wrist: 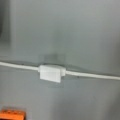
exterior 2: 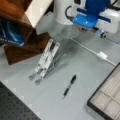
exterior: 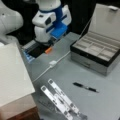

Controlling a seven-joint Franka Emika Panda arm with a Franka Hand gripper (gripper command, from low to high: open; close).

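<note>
My gripper [exterior: 49, 43] hangs under the blue and white hand at the top of both front views [exterior 2: 86, 28], well above the grey table. Its fingers do not show in the wrist view. Below it lies a white cable with a small white block [exterior: 52, 63] on it. The block [wrist: 51, 73] sits mid-frame in the wrist view, untouched, and shows again in a front view [exterior 2: 102, 55]. A small orange piece [exterior: 48, 50] lies below the gripper and peeks in at the wrist view's bottom left [wrist: 12, 115].
An open grey compartment box [exterior: 96, 51] stands at the right [exterior 2: 107, 100]. A black pen [exterior: 85, 87] lies on the table [exterior 2: 69, 85]. A folding metal stand [exterior: 60, 100] sits beside a white-topped wooden block [exterior: 12, 75].
</note>
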